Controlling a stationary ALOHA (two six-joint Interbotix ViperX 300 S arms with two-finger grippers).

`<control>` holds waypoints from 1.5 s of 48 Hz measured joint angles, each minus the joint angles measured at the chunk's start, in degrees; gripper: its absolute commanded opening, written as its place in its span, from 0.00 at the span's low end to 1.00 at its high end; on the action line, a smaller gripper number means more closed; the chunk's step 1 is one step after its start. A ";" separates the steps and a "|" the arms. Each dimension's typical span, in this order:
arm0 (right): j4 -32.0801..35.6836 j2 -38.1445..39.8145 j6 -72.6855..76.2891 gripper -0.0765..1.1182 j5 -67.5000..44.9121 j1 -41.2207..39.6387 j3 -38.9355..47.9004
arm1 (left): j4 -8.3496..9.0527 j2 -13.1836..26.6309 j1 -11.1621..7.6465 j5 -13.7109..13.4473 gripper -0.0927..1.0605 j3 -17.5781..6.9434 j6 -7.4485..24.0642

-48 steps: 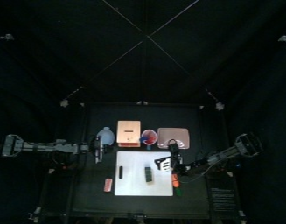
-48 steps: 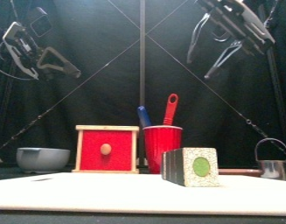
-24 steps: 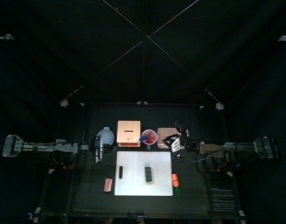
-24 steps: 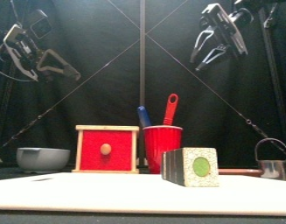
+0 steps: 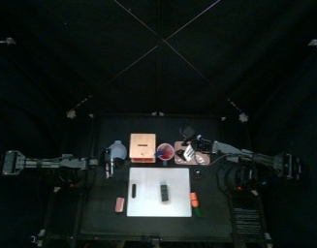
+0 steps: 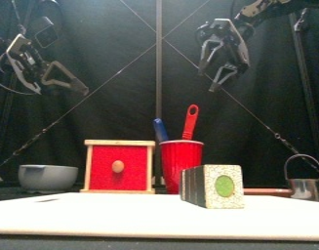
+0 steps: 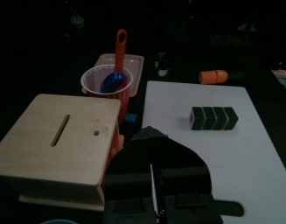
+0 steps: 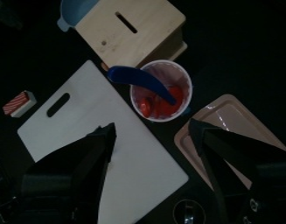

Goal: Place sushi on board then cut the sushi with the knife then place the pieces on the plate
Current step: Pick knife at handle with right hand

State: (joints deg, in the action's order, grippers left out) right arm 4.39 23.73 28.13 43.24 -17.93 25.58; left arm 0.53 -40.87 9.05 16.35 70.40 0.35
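Black tabletop under the curtains carries the white board point(image 5: 145, 180) at its front, and I place everything from that board. The sushi roll point(image 6: 214, 186) lies on it, near its middle, well apart from both grippers. A small red toy point(image 5: 119, 203) lies just off the board's left edge, and an orange toy point(image 5: 193, 200) sits at its right edge.

My right arm reaches in from the right. Its gripper point(image 6: 223, 66) hangs high over the pink tray behind the board, tipped downward, jaws spread wide and holding nothing. In the right wrist view the red cup point(image 8: 163, 87) sits well below, in the gap between them. The sushi roll is nearer the front than that gripper.

My left arm rests off the board's far left corner with its gripper point(image 5: 107, 167) raised. From its wrist view the jaws look pressed together and empty.

Behind the board, left to right, stand the blue-grey bowl point(image 6: 47, 177), the wooden box point(image 6: 119, 166), the cup and the pink tray point(image 5: 193, 151). A blue knife point(image 6: 161, 129) and a red knife point(image 6: 189, 122) stick up out of the cup toward the right gripper. A small metal pot point(image 6: 302, 181) stands off to the board's right.
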 measured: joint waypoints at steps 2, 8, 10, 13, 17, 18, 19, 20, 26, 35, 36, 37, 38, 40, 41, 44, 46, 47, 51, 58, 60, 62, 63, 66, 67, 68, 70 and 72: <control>-0.97 -0.70 -2.11 0.88 0.88 -0.62 -0.97 | 0.00 0.00 0.00 0.00 0.07 0.00 0.00; -3.08 -3.87 -8.70 0.88 5.01 -1.85 -4.57 | -0.09 0.00 0.09 0.00 0.07 0.09 0.00; -3.78 -5.27 -10.99 0.88 7.03 -2.02 -5.89 | -0.09 0.00 0.09 0.00 0.07 0.09 0.00; -5.10 -7.91 -14.94 0.88 10.81 -2.11 -8.70 | 0.00 0.00 0.09 0.00 0.07 0.00 0.00; -7.12 -11.51 -18.90 0.88 16.08 -2.11 -11.95 | -0.09 0.00 0.18 0.00 0.07 0.09 0.00; -7.82 -12.57 -19.86 0.88 17.31 -2.20 -12.92 | -0.09 0.00 0.18 0.00 0.07 0.09 0.00; -8.53 -13.89 -20.74 0.88 18.72 -2.11 -13.97 | -0.09 0.00 0.26 0.09 0.07 0.18 0.00; -8.96 -14.85 -21.36 0.88 19.69 -2.02 -14.77 | -0.09 0.00 0.26 0.00 0.07 0.26 0.00; -10.72 -21.01 -23.12 0.88 24.79 -1.85 -20.48 | -0.09 0.00 0.70 0.00 0.07 0.70 0.00; -9.05 -29.09 -25.22 0.88 32.26 -1.67 -28.74 | -0.09 0.00 0.88 0.00 0.07 0.88 -0.09; -8.88 -29.79 -25.58 0.88 33.22 -1.67 -29.53 | -0.09 0.00 0.97 0.00 0.07 0.88 -0.09; -8.70 -30.41 -25.75 0.88 34.01 -1.67 -30.23 | -0.09 0.00 0.97 0.00 0.07 0.97 -0.09; -8.53 -31.03 -26.02 0.88 34.63 -1.67 -30.85 | -0.09 0.00 0.97 0.00 0.07 0.97 -0.09; -8.35 -32.43 -26.37 0.88 36.47 -1.85 -32.34 | -0.09 0.00 0.88 0.09 0.07 1.14 -0.09; -8.26 -33.05 -26.54 0.88 37.09 -1.67 -32.78 | -0.09 0.00 0.97 0.00 0.07 1.14 -0.09; -7.82 -35.16 -26.72 0.88 39.46 -1.58 -34.45 | -0.18 0.00 0.97 0.00 0.07 1.41 -0.09; -7.12 -36.83 -26.81 0.88 40.96 -1.41 -35.33 | -0.18 0.00 0.88 0.00 0.07 1.41 -0.26; -6.77 -37.44 -26.81 0.88 41.48 -1.41 -35.68 | -0.26 0.00 0.97 0.09 0.07 1.41 -0.26; -5.19 -39.46 -26.81 0.87 43.15 -1.23 -37.09 | -0.70 0.00 0.97 0.00 0.07 1.49 -0.26; -3.87 -41.92 -26.81 0.87 44.91 -1.14 -39.20 | -1.41 0.00 0.97 0.00 0.07 1.58 -0.26; -3.78 -42.10 -26.81 0.87 45.09 -1.05 -39.55 | -1.49 0.00 0.97 0.00 0.07 1.67 -0.26; -3.78 -42.19 -26.81 0.87 45.26 -1.14 -39.64 | -1.67 0.00 0.97 0.00 0.07 1.67 -0.26; -3.78 -42.19 -26.81 0.87 45.26 -1.05 -39.55 | -1.67 0.00 0.97 0.00 0.07 1.67 -0.26; -3.78 -42.28 -26.81 0.86 45.35 -1.14 -39.55 | -1.76 0.00 0.97 0.09 0.07 1.67 -0.26; -3.78 -42.45 -26.81 0.86 45.35 -1.05 -39.64 | -1.76 0.00 0.97 0.00 0.07 1.67 -0.26; -3.78 -42.54 -26.81 0.85 45.35 -1.05 -39.55 | -1.85 0.00 0.97 0.00 0.07 1.67 -0.26; -3.78 -42.71 -26.81 0.84 45.35 -1.14 -39.29 | -1.85 0.00 0.97 0.00 0.07 1.67 -0.26; -3.87 -42.71 -26.81 0.83 45.35 -1.14 -38.94 | -1.85 0.00 0.97 0.00 0.07 1.67 -0.26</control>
State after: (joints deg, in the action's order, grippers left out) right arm 0.53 -18.98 1.32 88.59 -19.07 -13.36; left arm -1.32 -40.87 10.02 16.35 72.07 0.09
